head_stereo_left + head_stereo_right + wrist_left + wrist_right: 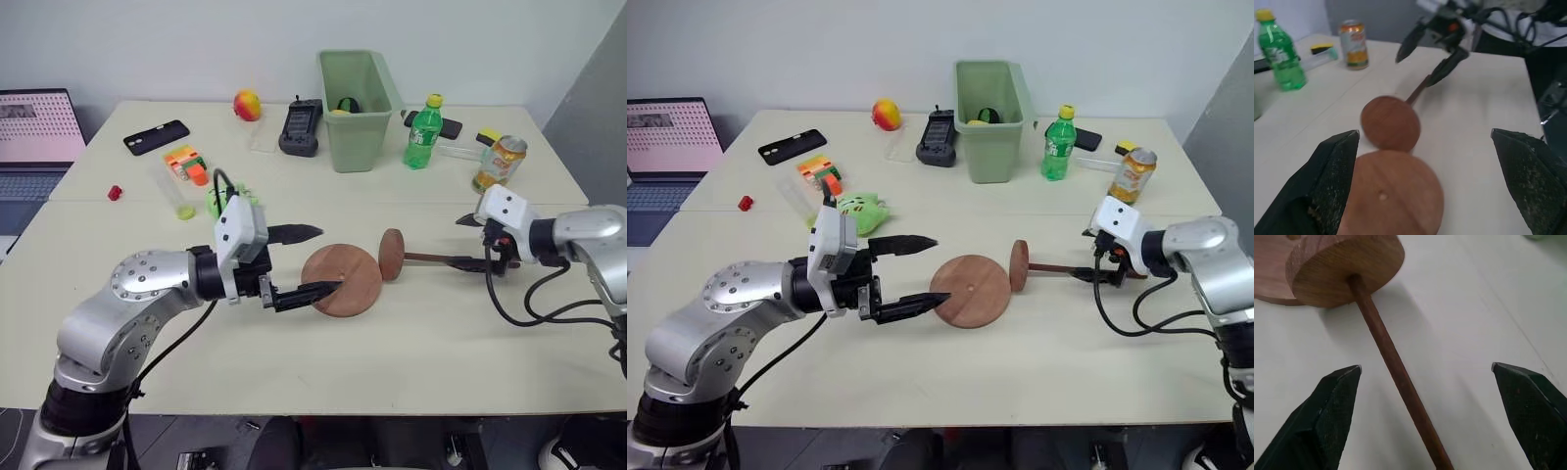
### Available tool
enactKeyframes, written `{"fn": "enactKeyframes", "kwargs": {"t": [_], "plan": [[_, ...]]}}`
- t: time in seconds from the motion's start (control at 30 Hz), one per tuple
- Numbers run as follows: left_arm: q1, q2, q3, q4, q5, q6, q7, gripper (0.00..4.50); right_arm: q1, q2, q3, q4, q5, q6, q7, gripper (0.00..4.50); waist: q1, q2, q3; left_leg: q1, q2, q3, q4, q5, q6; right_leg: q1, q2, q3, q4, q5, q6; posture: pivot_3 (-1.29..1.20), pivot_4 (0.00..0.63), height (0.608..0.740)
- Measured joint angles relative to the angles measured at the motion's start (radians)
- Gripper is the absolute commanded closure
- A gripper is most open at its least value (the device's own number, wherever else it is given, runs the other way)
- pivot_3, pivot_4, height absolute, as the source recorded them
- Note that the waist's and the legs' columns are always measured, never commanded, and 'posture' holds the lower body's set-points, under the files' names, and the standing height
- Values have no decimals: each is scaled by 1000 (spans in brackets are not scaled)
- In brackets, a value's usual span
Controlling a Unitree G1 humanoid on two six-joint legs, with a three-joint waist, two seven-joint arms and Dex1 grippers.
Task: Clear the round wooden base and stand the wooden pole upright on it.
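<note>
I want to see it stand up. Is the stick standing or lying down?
Lying down. The pole stretches flat along the table, its end disc on edge beside the base.

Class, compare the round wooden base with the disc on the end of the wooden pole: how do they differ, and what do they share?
The round wooden base is the larger and lies flat; the disc on the wooden pole is smaller and stands on edge. The base is lighter orange-brown, the disc darker reddish. The base has a small centre hole; the disc has the rod fixed in it. Both are round and wooden.
</note>
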Motion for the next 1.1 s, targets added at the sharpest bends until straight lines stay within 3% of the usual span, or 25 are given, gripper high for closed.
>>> {"fn": "enactKeyframes", "kwargs": {"t": [0.2,0.47,0.5,0.53,0.9,1.03,1.1], "plan": [[-106,25,-34,-70,-66,113,38,0,-122,17,149,171,-108,-103,164,15,-1,0,0,-1,-1,-1,0,0,0,-1,-2,1,-2,0,0,0,150,740],[-117,24,-40,-89,-76,136,81,0,-179,92,217,408,-247,-271,169,15,-1,0,0,-1,0,-1,1,2,-3,-1,-3,2,-2,0,0,0,150,740],[-117,24,-40,-89,-76,136,82,0,-184,94,217,419,-253,-280,169,378,-1,0,0,-1,0,-1,1,2,-3,-1,-3,2,-2,0,0,0,150,740],[-117,24,-41,-89,-76,136,84,0,-198,100,217,447,-264,-301,168,427,-1,0,0,-1,0,-1,1,2,-3,-1,-3,2,-1,0,0,0,150,740],[-114,24,-42,-104,-84,136,87,0,-234,134,216,529,-308,-391,172,2919,-2,0,0,-1,-1,-1,1,2,-4,-1,-3,2,-1,0,0,0,150,740],[-108,24,-43,-105,-84,136,87,0,-235,137,216,531,-320,-397,175,4024,-1,0,0,-1,0,-1,1,2,-4,-1,-3,2,-1,0,0,0,150,740],[-106,24,-43,-105,-85,136,87,0,-237,138,216,533,-326,-402,180,4250,-1,0,0,-1,-1,-1,1,2,-4,-1,-3,2,-1,0,0,0,150,740]]}}
